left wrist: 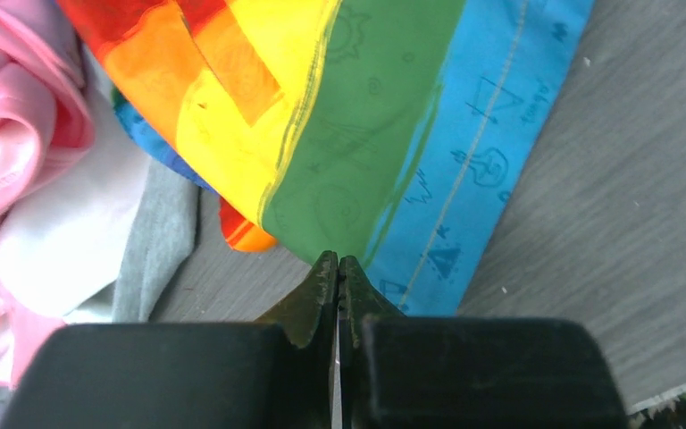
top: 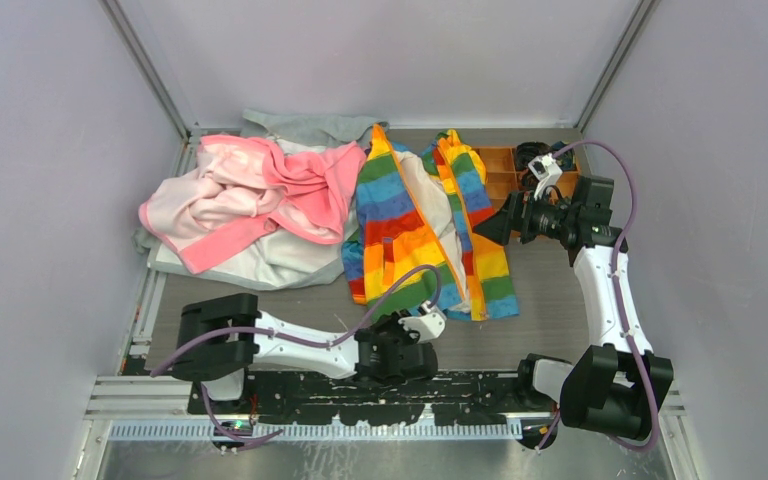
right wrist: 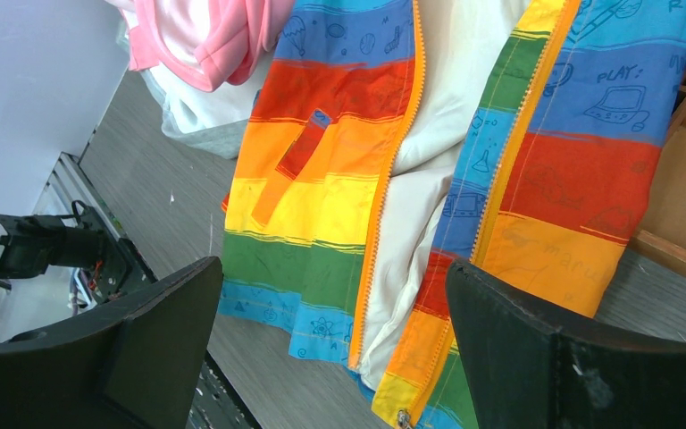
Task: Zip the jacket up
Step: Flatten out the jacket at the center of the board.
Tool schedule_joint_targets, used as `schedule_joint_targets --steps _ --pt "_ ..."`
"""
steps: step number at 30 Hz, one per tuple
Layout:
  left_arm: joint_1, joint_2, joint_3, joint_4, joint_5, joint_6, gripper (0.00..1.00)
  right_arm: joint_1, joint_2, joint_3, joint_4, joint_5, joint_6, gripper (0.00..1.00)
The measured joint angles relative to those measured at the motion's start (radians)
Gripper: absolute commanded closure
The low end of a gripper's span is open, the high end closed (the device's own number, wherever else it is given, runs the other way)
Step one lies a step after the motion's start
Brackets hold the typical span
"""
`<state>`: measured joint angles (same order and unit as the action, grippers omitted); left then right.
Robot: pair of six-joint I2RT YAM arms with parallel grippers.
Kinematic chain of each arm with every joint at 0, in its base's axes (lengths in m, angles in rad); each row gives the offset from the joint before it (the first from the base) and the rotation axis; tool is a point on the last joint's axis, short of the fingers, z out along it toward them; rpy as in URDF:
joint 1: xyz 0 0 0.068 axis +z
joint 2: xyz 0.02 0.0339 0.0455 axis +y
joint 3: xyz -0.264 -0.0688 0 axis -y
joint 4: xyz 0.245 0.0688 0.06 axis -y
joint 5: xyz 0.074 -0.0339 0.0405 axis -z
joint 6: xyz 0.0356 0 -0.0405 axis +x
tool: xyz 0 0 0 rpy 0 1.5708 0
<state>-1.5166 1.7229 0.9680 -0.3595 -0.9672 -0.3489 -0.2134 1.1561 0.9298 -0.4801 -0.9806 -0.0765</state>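
Top view, jacket: the jacket (top: 410,225) lies flat at mid-table with its collar far and its hem near. The rainbow-striped front panels are spread apart with cream lining between them.
Top view, neighbours: a pink garment (top: 250,190) is heaped on its left and touches it. A grey garment (top: 305,128) lies behind that, and a wooden box (top: 500,165) is at the far right.
Top view, room: bare table (top: 550,300) lies near and right of the hem.
Top view, grippers: the left gripper (top: 422,312) is at the hem. The right gripper (top: 488,226) hovers by the right panel.
Left wrist, jaws: the left gripper (left wrist: 338,268) is pressed closed, tips at the green-and-blue hem edge. I cannot tell whether cloth is pinched.
Left wrist, edges: the hem of the jacket (left wrist: 357,134) runs diagonally, with open table (left wrist: 607,223) on the right.
Right wrist, jaws: the right gripper (right wrist: 330,277) is spread wide and holds nothing.
Right wrist, jacket: on the jacket (right wrist: 322,161) the orange zipper (right wrist: 384,206) halves are unjoined, and a slider (right wrist: 400,416) sits at the near hem.
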Motion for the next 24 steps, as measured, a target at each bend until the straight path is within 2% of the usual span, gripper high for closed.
schedule_joint_targets --steps 1,3,5,8,12,17,22,24 --pt "0.0 -0.013 -0.01 0.013 0.021 0.014 0.85 0.0 0.0 0.0 0.0 0.0 0.0 0.0" --pt "0.0 -0.026 -0.021 0.037 0.06 0.035 0.52 0.0 0.0 0.0 0.0 0.0 0.0 0.0" --pt "0.0 -0.029 -0.023 0.071 0.105 0.053 0.23 0.0 0.0 0.0 0.0 0.0 0.0 0.0" --pt "0.0 -0.027 -0.022 0.138 0.158 0.073 0.02 0.0 0.0 0.0 0.0 0.0 0.0 0.0" --pt "0.0 0.04 0.04 0.199 0.179 0.076 0.0 0.0 0.0 0.0 0.0 0.0 0.0 0.0" --pt "0.011 0.201 0.201 0.19 0.169 0.088 0.03 0.0 0.0 0.0 0.0 -0.001 0.0 0.0" --pt "0.027 0.315 0.33 0.143 0.092 0.082 0.25 0.0 0.0 0.0 0.0 -0.003 0.0 0.0" --pt "0.042 0.343 0.356 0.122 0.056 0.07 0.37 0.0 0.0 0.0 0.0 -0.005 0.0 0.0"
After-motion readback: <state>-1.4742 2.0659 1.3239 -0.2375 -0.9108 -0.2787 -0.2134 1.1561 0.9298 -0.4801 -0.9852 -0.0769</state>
